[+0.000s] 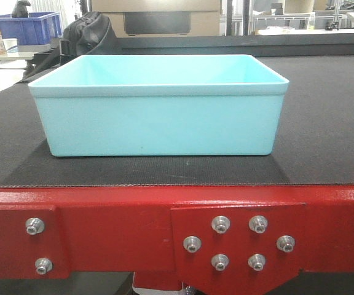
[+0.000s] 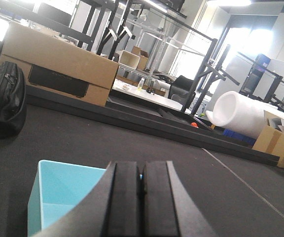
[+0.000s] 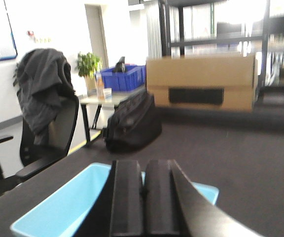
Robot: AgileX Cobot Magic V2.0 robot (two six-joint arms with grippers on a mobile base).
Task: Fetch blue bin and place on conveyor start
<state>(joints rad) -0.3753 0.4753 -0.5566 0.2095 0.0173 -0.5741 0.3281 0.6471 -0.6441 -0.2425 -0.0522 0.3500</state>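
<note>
One blue bin (image 1: 158, 104) sits upright and empty on the conveyor start (image 1: 324, 123), just behind the belt's front edge

Nearest the front camera is the red frame (image 1: 115, 227) with eight silver hex bolts (image 1: 220, 224) showing, two at the left and six clustered right of centre; the bin stands directly behind it, left of the belt's middle, with bare grey felt open to its right and beyond it. In each wrist view one gripper hangs above the bin: the left gripper (image 2: 142, 197) and the right gripper (image 3: 143, 202) both have their pads pressed together and grasp nothing. Behind the bin lie one black bag (image 3: 132, 123), then one long cardboard box (image 3: 201, 84); left of the bin, off the belt, stand one office chair (image 3: 43, 123) draped with a jacket and one blue crate (image 3: 124, 78)
</note>
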